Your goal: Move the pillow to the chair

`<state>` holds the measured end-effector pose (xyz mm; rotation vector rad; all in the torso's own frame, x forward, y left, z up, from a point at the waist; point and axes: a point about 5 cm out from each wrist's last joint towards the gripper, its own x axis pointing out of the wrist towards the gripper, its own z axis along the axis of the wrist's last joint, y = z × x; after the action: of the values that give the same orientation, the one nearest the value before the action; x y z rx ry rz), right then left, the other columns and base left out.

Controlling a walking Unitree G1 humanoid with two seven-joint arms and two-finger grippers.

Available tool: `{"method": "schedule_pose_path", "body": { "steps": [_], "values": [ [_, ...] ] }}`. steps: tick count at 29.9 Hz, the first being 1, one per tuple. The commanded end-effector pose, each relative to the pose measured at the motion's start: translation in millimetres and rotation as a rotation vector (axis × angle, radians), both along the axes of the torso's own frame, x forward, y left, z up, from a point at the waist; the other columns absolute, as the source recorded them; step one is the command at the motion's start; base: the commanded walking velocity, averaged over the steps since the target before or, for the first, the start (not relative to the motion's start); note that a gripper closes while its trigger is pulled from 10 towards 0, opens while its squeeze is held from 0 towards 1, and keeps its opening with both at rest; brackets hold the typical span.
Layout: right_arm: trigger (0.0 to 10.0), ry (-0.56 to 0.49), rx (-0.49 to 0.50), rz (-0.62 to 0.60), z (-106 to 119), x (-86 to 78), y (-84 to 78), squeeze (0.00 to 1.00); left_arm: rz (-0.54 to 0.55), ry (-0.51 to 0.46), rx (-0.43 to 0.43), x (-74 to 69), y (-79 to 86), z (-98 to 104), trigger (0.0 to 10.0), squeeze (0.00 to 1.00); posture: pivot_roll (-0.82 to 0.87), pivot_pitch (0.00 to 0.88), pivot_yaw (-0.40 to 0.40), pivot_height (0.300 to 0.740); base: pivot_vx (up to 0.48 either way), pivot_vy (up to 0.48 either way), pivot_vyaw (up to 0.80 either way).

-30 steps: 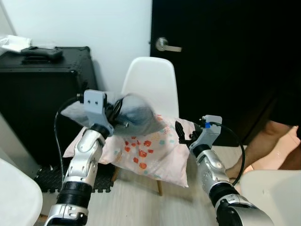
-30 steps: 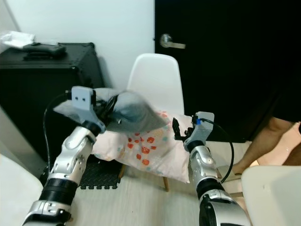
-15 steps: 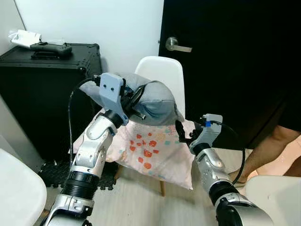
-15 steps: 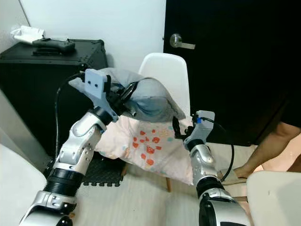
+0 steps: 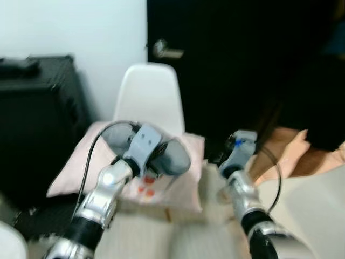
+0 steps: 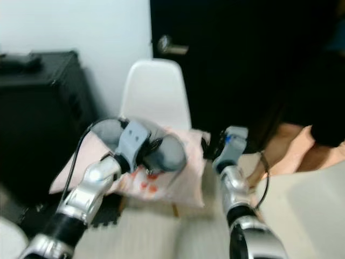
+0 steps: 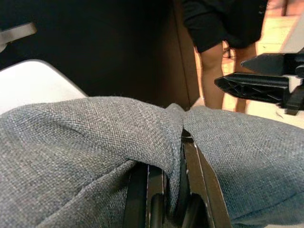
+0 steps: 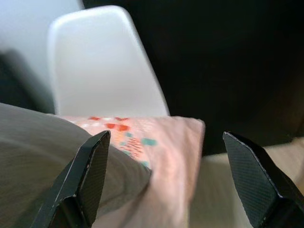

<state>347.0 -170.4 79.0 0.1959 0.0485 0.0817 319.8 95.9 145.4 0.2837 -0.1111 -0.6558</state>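
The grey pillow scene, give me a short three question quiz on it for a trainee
1. True or false: the left claw is shut on the grey pillow.
2. What lies under the grey pillow? A) pink patterned pillow B) black case C) bare floor
3. Fill in: the right claw is ____, holding nothing.

Key: 1 true. 2 A; it rests on the white chair. 3 open.

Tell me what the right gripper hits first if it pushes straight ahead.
Probably the pink patterned pillow on the white chair, lying between the open jaws of the right gripper; depth is unclear.
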Motion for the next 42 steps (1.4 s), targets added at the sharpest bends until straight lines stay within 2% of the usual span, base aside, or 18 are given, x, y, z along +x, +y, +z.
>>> {"method": "schedule_pose_path", "body": {
  "steps": [1, 6, 9, 12, 18, 21, 23, 34, 37, 38, 39, 41, 42],
  "values": [
    [10.0, 0.02, -0.007, -0.005, -3, -1.3, -1.1, 0.0, -0.03, -0.091, -0.04, -0.1, -5.3, 20, 10.0, 0.0, 0.05, 0.0, -0.03, 0.74, 0.0, 0.0, -0.8],
    [10.0, 0.009, 0.002, -0.017, -1, -0.2, -2.9, 0.0, -0.039, -0.102, -0.061, 0.6, -7.8, 25, 10.0, 0.0, 0.04, 0.0, -0.028, 0.74, 0.0, 0.0, -0.8],
    [10.0, 0.005, 0.002, -0.037, 1, 1.0, -5.3, 0.0, -0.049, -0.136, -0.016, 2.1, -9.3, 28, 10.0, 0.0, 0.04, 0.0, -0.028, 0.74, 0.0, 0.0, -0.8],
    [10.0, 0.0, 0.008, -0.055, 3, 1.6, -8.0, 0.0, -0.049, -0.155, -0.013, 3.3, -9.9, 32, 10.0, 0.0, 0.04, 0.0, -0.028, 0.74, 0.0, 0.0, -0.8],
    [10.0, -0.002, 0.003, -0.101, 5, 2.4, -16.1, 0.0, -0.072, -0.173, -0.081, 3.9, -14.0, 44, 10.0, 0.0, 0.03, 0.0, -0.026, 0.74, 0.0, 0.0, -0.8],
    [10.0, -0.002, 0.001, -0.107, 5, 2.2, -17.1, 0.0, -0.102, -0.165, -0.089, 1.9, -17.3, 44, 10.0, 0.0, 0.03, 0.0, -0.024, 0.74, 0.0, 0.0, -0.8],
    [10.0, 0.0, -0.003, -0.115, 5, 2.1, -18.2, 0.0, -0.177, -0.141, -0.08, -3.6, -25.9, 40, 10.0, 0.0, 0.03, 0.0, -0.025, 0.74, 0.0, 0.0, -0.8],
    [10.0, 0.012, -0.016, -0.133, 3, 1.6, -20.2, 0.0, -0.185, -0.121, -0.056, -4.1, -27.2, 32, 10.0, 0.0, 0.03, 0.0, -0.024, 0.74, 0.0, 0.0, -0.8],
    [10.0, 0.015, -0.019, -0.138, 3, 1.4, -20.9, 0.0, -0.09, -0.082, -0.033, 1.8, -19.0, 22, 10.0, 0.0, 0.02, 0.0, -0.021, 0.74, 0.0, 0.0, -0.8],
    [10.0, 0.021, -0.032, -0.131, 2, 1.0, -20.5, 0.0, -0.021, -0.046, -0.036, 5.4, -12.1, 15, 10.0, 0.0, 0.02, 0.0, -0.023, 0.74, 0.0, 0.0, -0.8],
    [10.0, 0.021, -0.032, -0.131, 2, 1.0, -20.5, 0.0, -0.021, -0.046, -0.036, 5.4, -12.1, 15, 10.0, 0.0, 0.02, 0.0, -0.023, 0.74, 0.0, 0.0, -0.8],
    [10.0, 0.038, -0.051, -0.114, -1, -0.4, -19.2, 0.0, 0.102, 0.007, -0.067, 9.8, 3.2, 4, 10.0, 0.0, 0.02, 0.0, -0.029, 0.74, 0.0, 0.0, -0.8],
    [10.0, 0.038, -0.051, -0.114, -1, -0.4, -19.2, 0.0, 0.102, 0.007, -0.067, 9.8, 3.2, 4, 10.0, 0.0, 0.02, 0.0, -0.029, 0.74, 0.0, 0.0, -0.8]
  ]
}}
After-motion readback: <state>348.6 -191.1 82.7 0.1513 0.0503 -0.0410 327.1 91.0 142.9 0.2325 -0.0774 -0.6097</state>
